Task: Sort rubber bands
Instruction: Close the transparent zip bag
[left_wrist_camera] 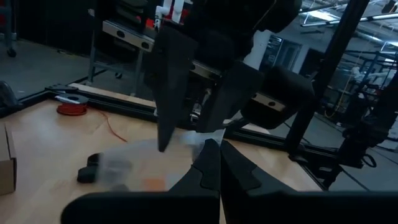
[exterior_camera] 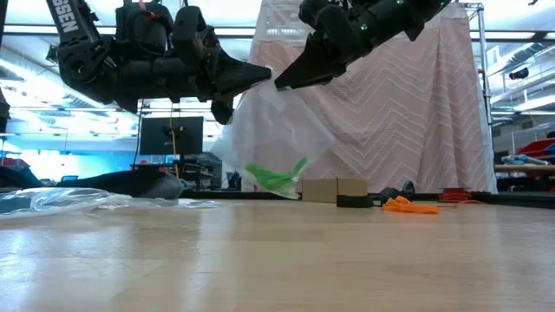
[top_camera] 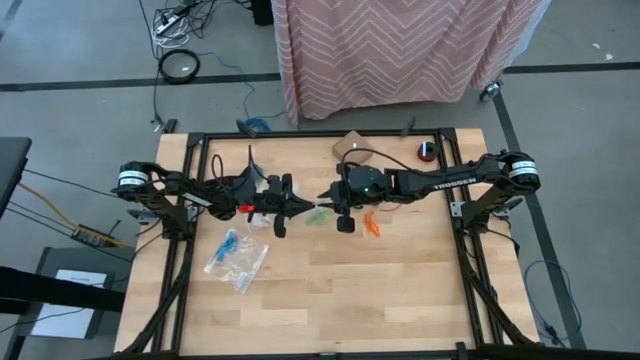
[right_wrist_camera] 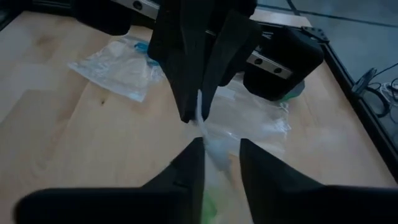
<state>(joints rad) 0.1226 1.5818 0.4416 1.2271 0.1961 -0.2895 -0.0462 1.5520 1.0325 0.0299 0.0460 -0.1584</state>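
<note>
Above the middle of the wooden table [top_camera: 400,290], the left gripper [exterior_camera: 260,78] is closed on the top edge of a clear plastic zip bag [exterior_camera: 277,139]. The right gripper [exterior_camera: 282,82] meets it tip to tip; its fingers [right_wrist_camera: 186,165] stand slightly apart around the same edge. The low view shows the bag hanging clear of the table with green rubber bands [exterior_camera: 276,178] inside. Orange rubber bands [top_camera: 372,224] lie loose beside it. A second clear bag [top_camera: 238,260], holding blue rubber bands [top_camera: 229,244], lies flat, apart.
</note>
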